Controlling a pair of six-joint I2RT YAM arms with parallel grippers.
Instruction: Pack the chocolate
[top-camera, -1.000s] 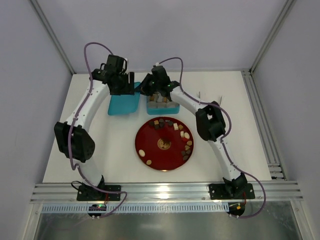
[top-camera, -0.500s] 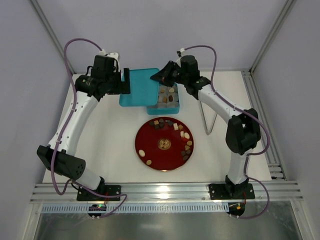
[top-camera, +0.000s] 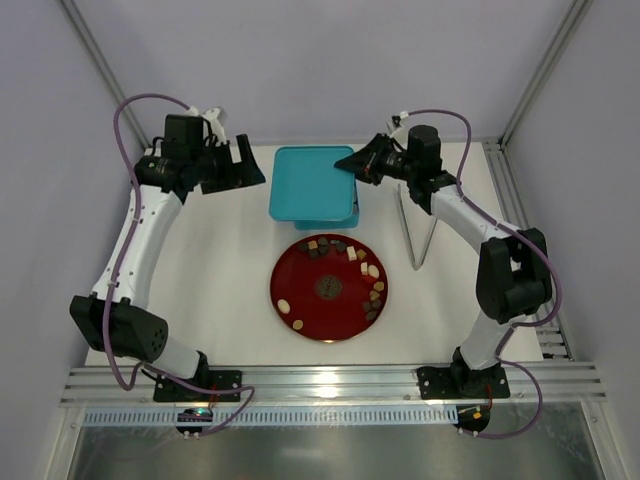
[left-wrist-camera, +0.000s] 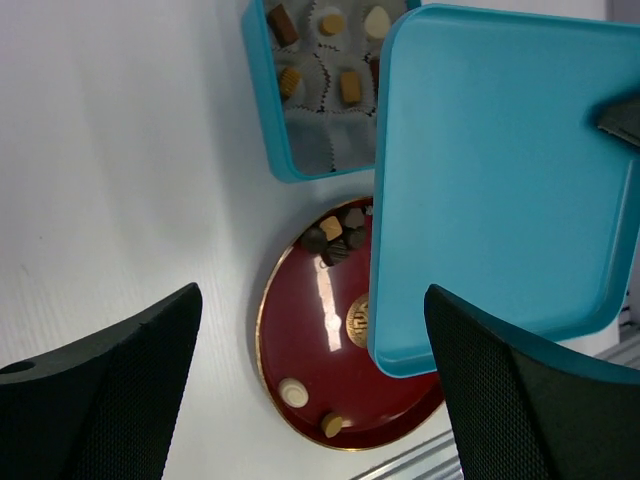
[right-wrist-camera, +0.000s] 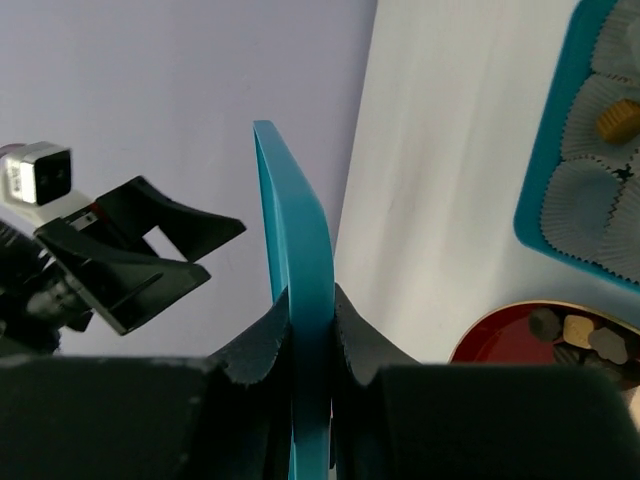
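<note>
We find the round dark-red plate (top-camera: 300, 285) mid-table, with small chocolate pieces (top-camera: 373, 271) along its far and right rim and two more at its near left. Just behind it sits the teal rectangular box (left-wrist-camera: 265, 100) — more pieces lie in its white paper cups (left-wrist-camera: 310, 150). Above the box, the flat teal lid (top-camera: 312, 183) is pinched at its right edge by the right gripper (top-camera: 352, 163); the left gripper (top-camera: 240, 165) hangs left of the lid, apart. A pair of metal tongs lies right of the plate.

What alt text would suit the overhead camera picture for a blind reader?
The right pincer grips a flat teal plastic lid above the white table; the left pincer hangs open beside it. Small chocolates sit on a round red plate.
</note>
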